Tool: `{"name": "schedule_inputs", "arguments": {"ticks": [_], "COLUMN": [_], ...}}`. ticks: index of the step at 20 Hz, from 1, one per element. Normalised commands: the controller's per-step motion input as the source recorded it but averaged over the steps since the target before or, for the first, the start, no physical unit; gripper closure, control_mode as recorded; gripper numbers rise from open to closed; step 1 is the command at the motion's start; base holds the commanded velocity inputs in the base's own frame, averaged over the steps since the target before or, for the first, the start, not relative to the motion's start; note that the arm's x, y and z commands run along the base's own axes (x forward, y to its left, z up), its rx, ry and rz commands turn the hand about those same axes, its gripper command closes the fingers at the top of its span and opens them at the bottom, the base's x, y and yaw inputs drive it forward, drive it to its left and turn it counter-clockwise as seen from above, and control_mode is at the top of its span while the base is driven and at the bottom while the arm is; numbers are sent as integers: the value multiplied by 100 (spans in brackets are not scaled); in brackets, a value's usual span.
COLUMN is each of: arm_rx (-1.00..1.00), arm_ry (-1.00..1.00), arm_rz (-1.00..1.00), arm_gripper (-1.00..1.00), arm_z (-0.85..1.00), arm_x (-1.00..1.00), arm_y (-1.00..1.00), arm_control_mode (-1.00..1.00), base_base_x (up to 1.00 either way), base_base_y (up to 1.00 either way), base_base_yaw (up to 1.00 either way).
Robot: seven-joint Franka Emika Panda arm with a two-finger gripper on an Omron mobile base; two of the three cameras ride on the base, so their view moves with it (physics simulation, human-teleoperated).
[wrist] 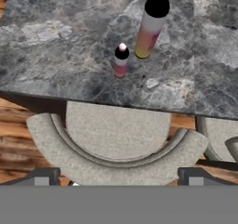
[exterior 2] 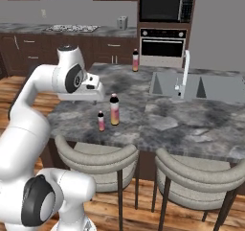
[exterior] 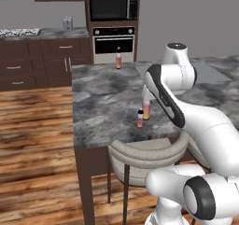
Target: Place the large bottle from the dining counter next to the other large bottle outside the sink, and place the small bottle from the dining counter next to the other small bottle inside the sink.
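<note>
Dining counter (exterior 2: 158, 124): 2 lg bottles (exterior 2: 114, 109), 1 sm bottle (exterior 2: 101, 121); 2 stools (exterior 2: 95, 160); gripper spread.

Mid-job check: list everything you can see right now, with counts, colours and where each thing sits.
small bottle: 1, pink-to-yellow, dark top, upright near the dining counter's front edge.
large bottle: 1, pink-to-yellow, dark top, upright just beside the small one.
other large bottle: 1, same colouring, far edge of the counter.
dining counter: 1, dark grey marbled.
sink: 1, grey, two basins, silver faucet.
chairs: 2, beige, at the counter's front.
oven and microwave: 1 each, back wall.
claw: open.
</note>
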Motion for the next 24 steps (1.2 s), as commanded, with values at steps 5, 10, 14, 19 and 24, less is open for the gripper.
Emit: {"name": "schedule_inputs", "arguments": {"ticks": [5, 10, 14, 19, 24], "arm_rx": [0, 2, 0, 0, 0], "arm_ry": [0, 0, 0, 0, 0], "arm_rz": [0, 0, 0, 0, 0], "arm_gripper": [-100, -100, -100, -100, -100], "arm_z": [-5, -13, -15, -11, -3], "arm_x": [16, 28, 33, 28, 18], "arm_y": [-16, -7, -4, -1, 0], "arm_control_mode": [-100, -100, -100, -100, -100], "base_base_x": [0, 0, 0, 0, 0], "base_base_y": [0, 0, 0, 0, 0], "base_base_yaw": [0, 0, 0, 0, 0]}}
